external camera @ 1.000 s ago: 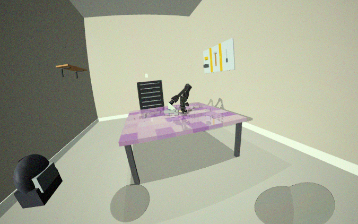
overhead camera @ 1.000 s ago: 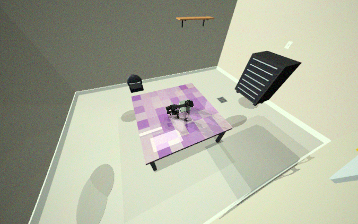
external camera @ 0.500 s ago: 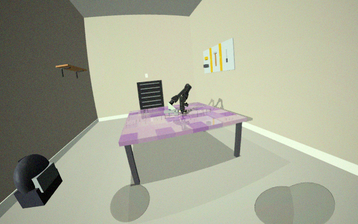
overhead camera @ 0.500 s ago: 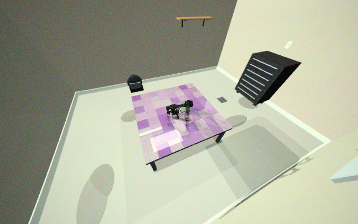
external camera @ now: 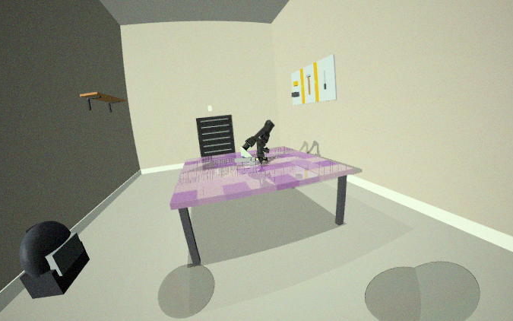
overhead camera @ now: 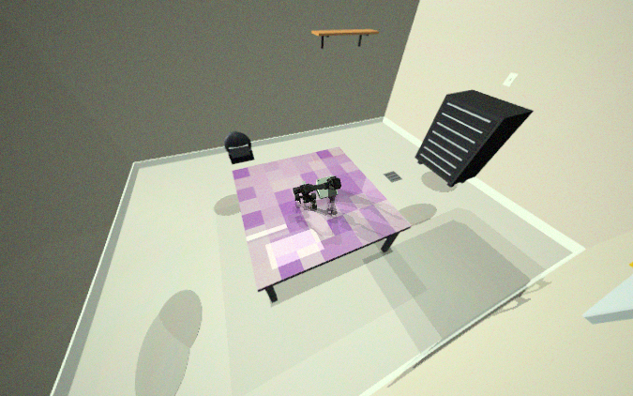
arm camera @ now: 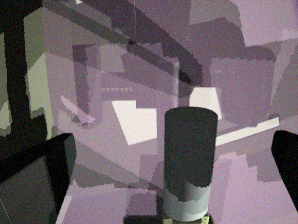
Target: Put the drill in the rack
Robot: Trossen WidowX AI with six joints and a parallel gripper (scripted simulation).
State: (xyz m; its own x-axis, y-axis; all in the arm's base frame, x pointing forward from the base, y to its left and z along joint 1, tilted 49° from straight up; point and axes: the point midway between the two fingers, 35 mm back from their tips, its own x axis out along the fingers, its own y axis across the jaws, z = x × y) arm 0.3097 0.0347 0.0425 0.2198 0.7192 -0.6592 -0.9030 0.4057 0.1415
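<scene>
My gripper (arm camera: 178,143) is open, with its black fingers wide apart at the left and right of the wrist view. An upright dark grey cylinder (arm camera: 190,150) with a paler lower end stands between and below the fingers, touching neither in that view. It looks like part of the drill, but I cannot tell for certain. A pale green panel (overhead camera: 327,190) stands by the black arm in the top view. The key and the rack cannot be made out; the top and exterior views are too small and the wrist view is cluttered with see-through shapes and shadows.
The arm stands on a purple patchwork table (overhead camera: 357,231) (external camera: 210,195). A pale strip (arm camera: 250,131) lies beyond the cylinder in the wrist view. A black cabinet (overhead camera: 460,132) (external camera: 216,135), a wooden wall shelf (overhead camera: 345,32) (external camera: 102,96) and a dark helmet-like object (overhead camera: 238,145) (external camera: 46,251) are away from the table.
</scene>
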